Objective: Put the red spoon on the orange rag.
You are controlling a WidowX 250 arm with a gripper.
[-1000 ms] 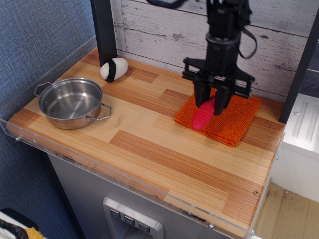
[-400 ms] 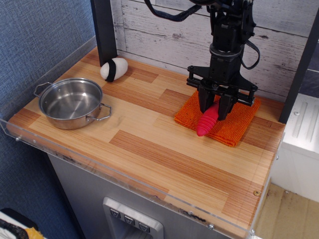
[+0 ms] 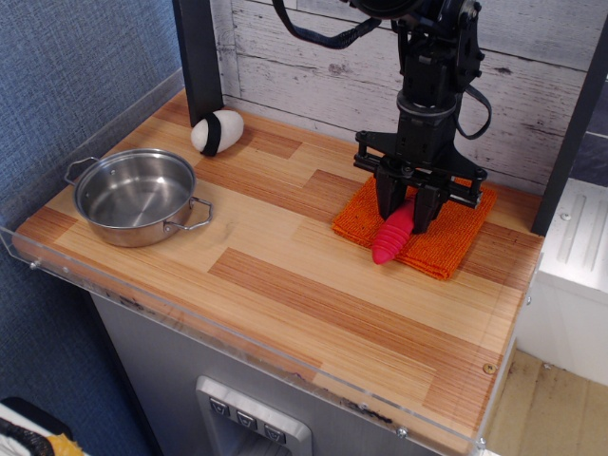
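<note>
**A:** Start at the front. What's nearest?

**B:** Bare wooden table (image 3: 313,304), then the steel pot (image 3: 136,197) at the left, well apart from the work. Further back on the right lies the orange rag (image 3: 446,237), flat and square.

**A:** And the red spoon?

**B:** The red spoon (image 3: 393,233) hangs tilted over the rag's near-left part, its ribbed handle end pointing down toward the front edge of the cloth. The end effector (image 3: 410,211) is pinched onto its upper part (the metal bowl is hidden between the fingers).

**A:** What has changed?

**B:** A second ago the handle sat slightly higher; since then the end effector has shifted slightly, and the spoon now sits more upright, its tip at or just past the rag's front edge. I can't tell whether it touches the cloth.

**A:** Meaning?

**B:** I judge the carry done and the release pending. Opening now might leave the handle overhanging the table.

**A:** Furthest back?

**B:** The white egg-shaped object (image 3: 218,131) with a black band, by the plank wall (image 3: 304,57).
</note>
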